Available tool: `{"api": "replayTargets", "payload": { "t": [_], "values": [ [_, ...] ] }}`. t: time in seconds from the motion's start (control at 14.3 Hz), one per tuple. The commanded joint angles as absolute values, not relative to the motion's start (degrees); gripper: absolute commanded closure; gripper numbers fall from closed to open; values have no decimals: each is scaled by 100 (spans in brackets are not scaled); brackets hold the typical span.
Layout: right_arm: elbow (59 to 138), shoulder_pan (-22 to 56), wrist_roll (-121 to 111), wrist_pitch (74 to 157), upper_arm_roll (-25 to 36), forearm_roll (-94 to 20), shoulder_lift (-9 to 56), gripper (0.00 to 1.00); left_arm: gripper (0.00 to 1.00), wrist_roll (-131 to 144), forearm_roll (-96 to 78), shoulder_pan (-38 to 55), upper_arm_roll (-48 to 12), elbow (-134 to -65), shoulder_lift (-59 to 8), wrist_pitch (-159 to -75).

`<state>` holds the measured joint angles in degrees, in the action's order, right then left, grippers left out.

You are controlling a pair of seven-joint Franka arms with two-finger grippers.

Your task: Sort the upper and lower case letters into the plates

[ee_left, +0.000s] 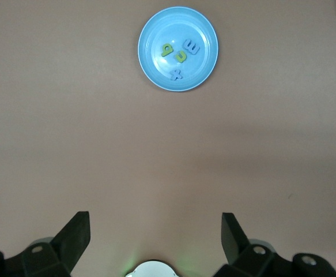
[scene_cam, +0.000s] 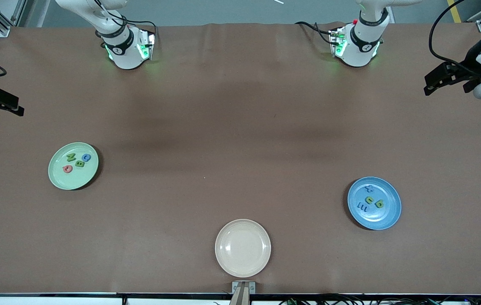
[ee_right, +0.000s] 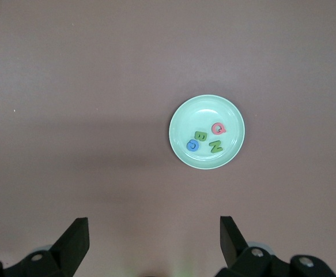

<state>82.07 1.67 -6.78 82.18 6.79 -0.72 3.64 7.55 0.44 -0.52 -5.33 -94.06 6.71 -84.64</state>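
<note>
The mint green plate [scene_cam: 69, 180] [ee_right: 205, 109] lies toward the right arm's end and holds several letters: green N [scene_cam: 71, 157], blue C [scene_cam: 87, 157], green B [scene_cam: 80, 164], pink Q [scene_cam: 67, 169]. The blue plate [scene_cam: 382, 218] [ee_left: 162, 26] lies toward the left arm's end and holds a blue x [scene_cam: 369, 189], a green curved letter [scene_cam: 369, 200], green P [scene_cam: 379, 203] and blue E [scene_cam: 362, 207]. My right gripper [scene_cam: 17, 108] [ee_right: 154, 231] hangs open and empty over the table's edge at its own end. My left gripper [scene_cam: 431, 84] [ee_left: 156, 231] hangs open and empty over its own end.
A cream-beige plate [scene_cam: 243, 267] with nothing in it sits near the table's front edge, midway between the two ends. The two arm bases [scene_cam: 126, 51] [scene_cam: 357, 48] stand along the edge farthest from the front camera. Brown tabletop [scene_cam: 240, 148] spreads between the plates.
</note>
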Motion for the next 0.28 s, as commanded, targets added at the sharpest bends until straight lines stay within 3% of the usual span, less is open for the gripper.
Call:
{"api": "replayTargets", "payload": {
  "t": [0.0, 0.21],
  "values": [
    [7832, 141, -668, 8147, 677, -17, 457, 0, 0, 729, -44, 9, -457, -9484, 800, -8420],
    [7813, 149, -677, 8156, 677, -9, 448, 0, 0, 782, -18, 26, -457, -9369, 765, -8420]
  ]
}}
